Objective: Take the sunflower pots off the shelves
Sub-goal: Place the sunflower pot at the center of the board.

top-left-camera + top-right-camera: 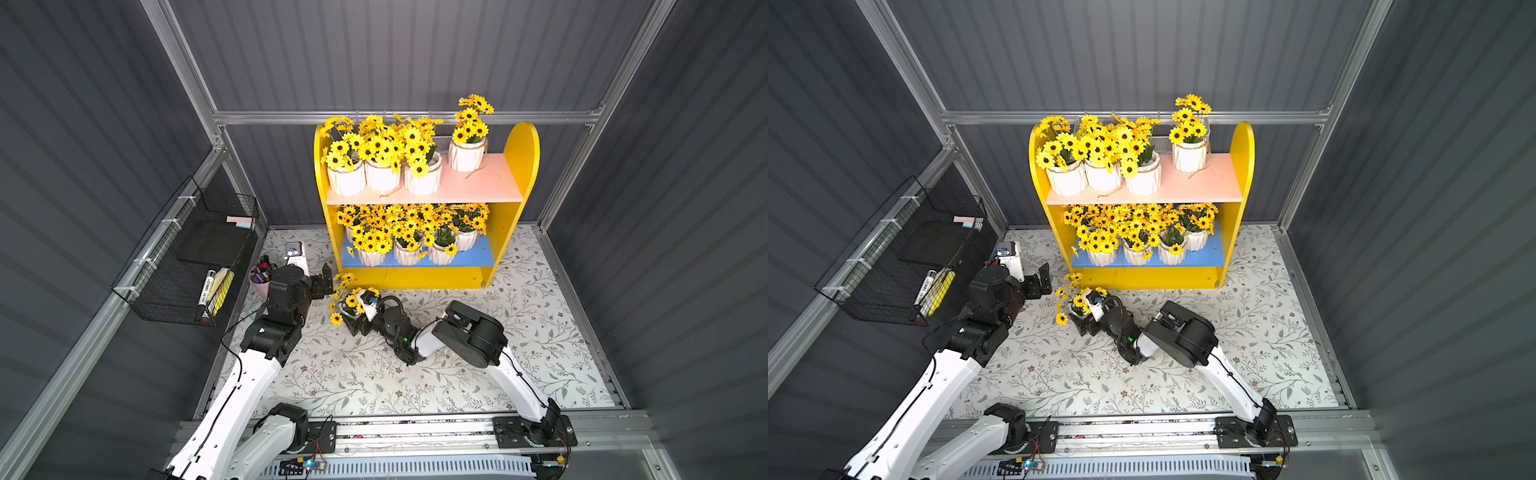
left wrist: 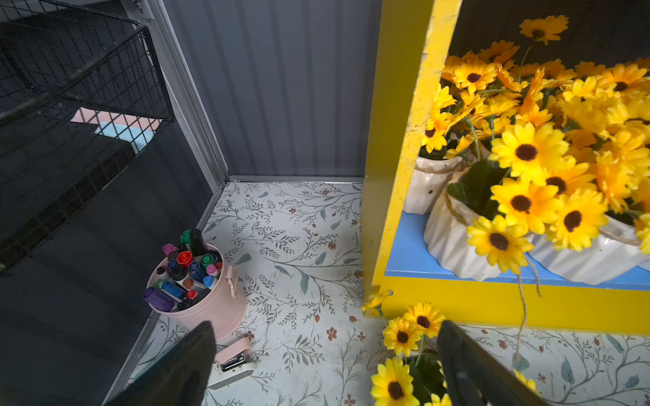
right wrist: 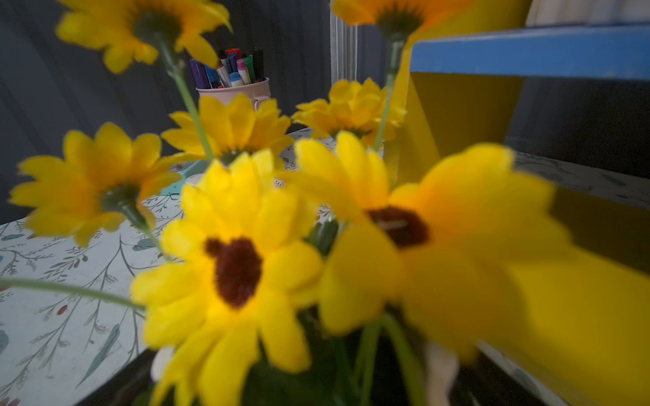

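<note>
Right claw point(image 1: 356, 316): low over the floral-print worktop point(image 1: 457, 365), jaws either side of one small white ribbed pot of yellow artificial sunflowers point(image 1: 350, 300). That pot stands on the worktop, just near of the shelf unit's left front corner. It is released, though blooms fill the right wrist view.

Left claw point(image 1: 326, 284): released, empty, hovering just left of that pot's blooms.

Progress, as judged: one pot off the shelves and nearly the whole stock yet to come down.

Yellow wooden two-tier shelves with rounded side panels point(image 1: 519, 149), far centre:
- Pale pink upper board point(image 1: 478, 187): four pots show. Three are in a close row at left point(image 1: 382, 176) and one stands apart, to the right and farther back. Others may sit behind the flowers.
- Blue lower board point(image 1: 484, 258): at least five pots, packed close, three of them in the near row point(image 1: 407, 254). The count is uncertain under the blooms.

Other containers:
- Pale mesh basket point(image 1: 440, 131), behind the upper-board flowers; contents hidden.
- Pink metal cup point(image 2: 211, 309), left of the shelves by the left wall: mixed coloured markers point(image 2: 183, 270), caps up.
- Black wire rack point(image 1: 187, 257), on the left wall: pink and blue paper pads point(image 1: 240, 221), a dark flat item point(image 1: 208, 245), a white marker point(image 1: 206, 291) and a yellow object point(image 1: 223, 291).
</note>
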Robot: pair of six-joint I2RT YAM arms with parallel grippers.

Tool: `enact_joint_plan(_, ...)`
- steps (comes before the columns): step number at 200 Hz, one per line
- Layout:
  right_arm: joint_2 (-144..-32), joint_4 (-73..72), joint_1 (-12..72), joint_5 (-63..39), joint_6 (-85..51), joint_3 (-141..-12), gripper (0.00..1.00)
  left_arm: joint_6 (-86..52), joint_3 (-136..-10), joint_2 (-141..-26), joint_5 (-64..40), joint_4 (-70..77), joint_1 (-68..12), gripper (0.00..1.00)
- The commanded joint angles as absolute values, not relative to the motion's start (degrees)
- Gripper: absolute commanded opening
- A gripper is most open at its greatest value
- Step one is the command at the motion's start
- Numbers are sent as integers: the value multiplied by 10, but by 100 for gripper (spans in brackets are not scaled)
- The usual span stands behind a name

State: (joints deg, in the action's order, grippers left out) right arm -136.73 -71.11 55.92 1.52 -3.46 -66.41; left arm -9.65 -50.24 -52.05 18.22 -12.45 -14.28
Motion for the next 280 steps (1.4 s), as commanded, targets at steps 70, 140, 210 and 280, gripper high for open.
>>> enact_joint_plan(70,-1281,-646,561,-6,-47,-591,99,-102,-504,-520,148,-121,-140,99)
enact_joint_plan(140,-1177,-650,570,-8,-45,-465,99,-108,-498,-505,91,-109,-141,99)
enact_joint_plan(210,-800,-317,588,60,26,-381,99,-103,-481,-475,-13,-69,-143,99)
enact_joint_plan(280,-594,-30,586,276,97,-566,99,-92,-486,-473,-104,-51,-147,99)
